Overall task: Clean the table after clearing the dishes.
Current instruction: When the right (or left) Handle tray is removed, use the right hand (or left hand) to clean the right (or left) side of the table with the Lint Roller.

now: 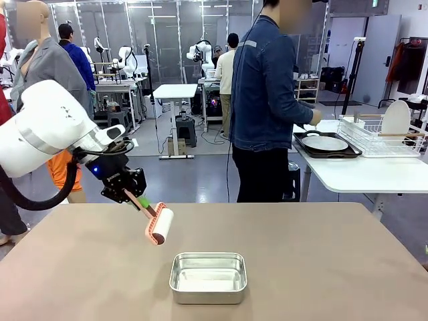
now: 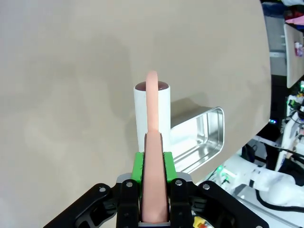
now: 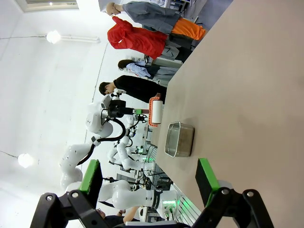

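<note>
Nearest the front camera sits a small rectangular steel pan [image 1: 208, 277] on the wide matte beige-brown table [image 1: 321, 267]. Just beyond it, toward the left, the left gripper [image 1: 137, 197] is clamped on the salmon-pink handle of a white lint roller [image 1: 159, 226]. The roll hangs low over the top with its long axis slanting, and whether it touches is unclear. Bare tabletop lies directly beneath the roll, so this arm is nearer the work. The right gripper [image 3: 148, 176] has its jaws wide and empty, well apart from the pan. A round white plate on a dark tray [image 1: 326, 144] rests on the white side table [image 1: 361, 175] beside the person [image 1: 264, 100].
</note>
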You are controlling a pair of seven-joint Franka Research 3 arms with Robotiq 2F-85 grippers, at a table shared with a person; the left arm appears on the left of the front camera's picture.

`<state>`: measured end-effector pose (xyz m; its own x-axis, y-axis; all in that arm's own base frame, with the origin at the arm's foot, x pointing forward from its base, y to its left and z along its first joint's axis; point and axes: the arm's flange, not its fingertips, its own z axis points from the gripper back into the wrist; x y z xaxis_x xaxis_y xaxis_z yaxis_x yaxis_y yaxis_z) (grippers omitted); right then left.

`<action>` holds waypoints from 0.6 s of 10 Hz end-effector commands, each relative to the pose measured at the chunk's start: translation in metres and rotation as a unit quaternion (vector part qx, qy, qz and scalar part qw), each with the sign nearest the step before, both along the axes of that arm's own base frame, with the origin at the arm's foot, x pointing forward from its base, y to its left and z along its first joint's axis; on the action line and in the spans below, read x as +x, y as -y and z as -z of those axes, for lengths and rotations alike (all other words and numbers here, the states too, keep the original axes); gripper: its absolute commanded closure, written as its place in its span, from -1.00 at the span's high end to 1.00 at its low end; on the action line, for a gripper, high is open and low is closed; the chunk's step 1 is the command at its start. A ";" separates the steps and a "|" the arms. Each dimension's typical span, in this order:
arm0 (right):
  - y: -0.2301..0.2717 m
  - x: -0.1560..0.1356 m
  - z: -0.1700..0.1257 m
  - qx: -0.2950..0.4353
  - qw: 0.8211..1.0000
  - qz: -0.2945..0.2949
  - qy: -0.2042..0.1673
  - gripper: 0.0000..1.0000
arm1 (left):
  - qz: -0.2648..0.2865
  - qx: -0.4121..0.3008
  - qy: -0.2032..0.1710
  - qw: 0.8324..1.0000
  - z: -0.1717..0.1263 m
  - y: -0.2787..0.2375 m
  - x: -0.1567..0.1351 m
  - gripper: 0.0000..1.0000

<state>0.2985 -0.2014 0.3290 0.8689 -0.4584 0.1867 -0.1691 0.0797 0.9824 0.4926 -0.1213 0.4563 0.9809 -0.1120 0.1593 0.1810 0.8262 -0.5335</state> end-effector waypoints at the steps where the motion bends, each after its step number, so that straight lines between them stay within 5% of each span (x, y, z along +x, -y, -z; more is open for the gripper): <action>1: -0.002 -0.003 -0.002 0.002 1.000 0.000 0.003 1.00 | 0.002 -0.046 -0.026 0.999 0.021 -0.021 0.007 -0.59; 6: -0.002 -0.003 -0.002 0.002 1.000 0.000 0.003 1.00 | -0.003 -0.148 -0.029 0.989 0.093 -0.067 0.025 -0.59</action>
<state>0.2985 -0.2014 0.3290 0.8689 -0.4583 0.1867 -0.1691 0.0797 0.9824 0.5146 -0.0591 0.3719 0.9917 -0.0582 0.1146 0.1231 0.6859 -0.7172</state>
